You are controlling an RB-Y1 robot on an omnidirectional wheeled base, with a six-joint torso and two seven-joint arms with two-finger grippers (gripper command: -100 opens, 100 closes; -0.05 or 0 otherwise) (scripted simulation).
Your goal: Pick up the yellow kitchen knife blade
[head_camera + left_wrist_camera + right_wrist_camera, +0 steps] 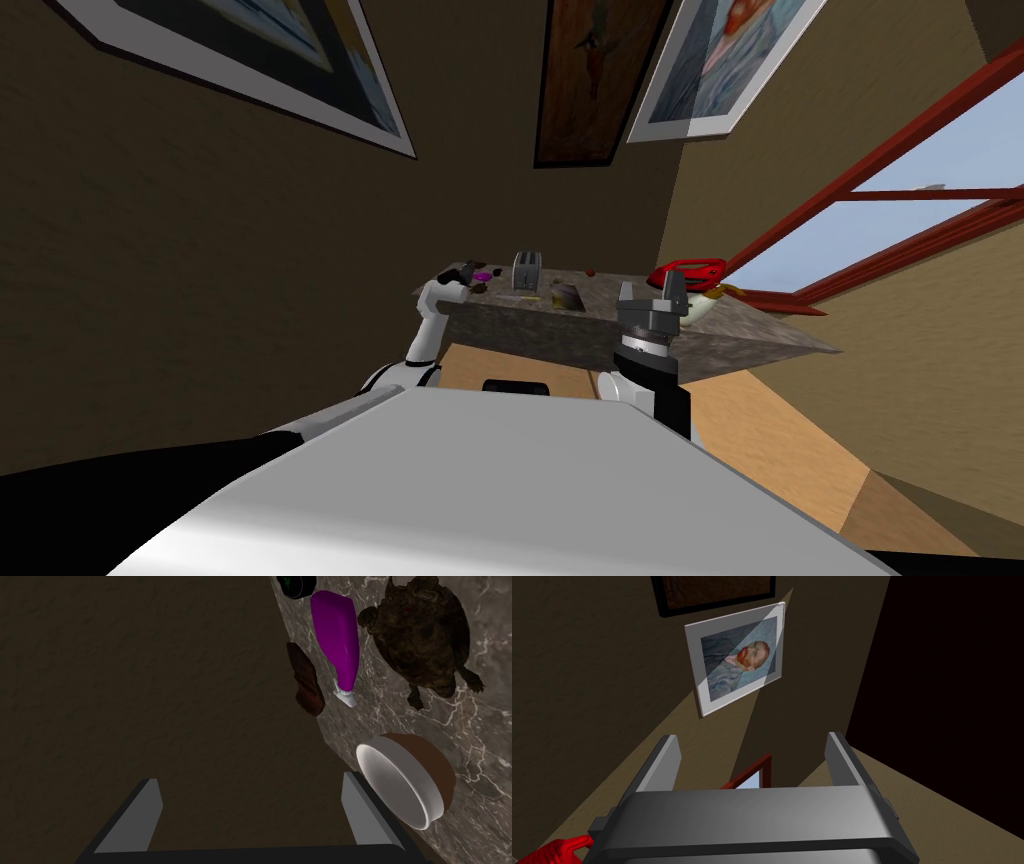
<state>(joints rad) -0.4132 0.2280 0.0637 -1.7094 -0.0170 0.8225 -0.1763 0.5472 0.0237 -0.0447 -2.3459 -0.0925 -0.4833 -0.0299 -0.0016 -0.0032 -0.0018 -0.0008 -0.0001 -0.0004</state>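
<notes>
Knife: a thin yellowish sliver [529, 297] lay on the counter [720, 335], just in front of the toaster [526, 270]. It was too small to say for sure that it was the blade.
Beside it: a brownish lump [566, 295] sat just to the robot's right of the sliver, and a red thing [688, 272] stood further along, near the window.
Left gripper [250, 780]: it hung over the counter's left end, well apart from the sliver. Its jaws were apart, with nothing between them.
Under the left gripper: a bowl [405, 786], brown outside and white inside, was just beside one finger. Past it lay a purple bottle [336, 641], a dark turtle figure [425, 636] and a brown chunk [306, 681] at the counter's edge.
Right gripper [752, 737]: it was raised in front of the counter with its fingers pointing up. Its jaws were apart and empty.
</notes>
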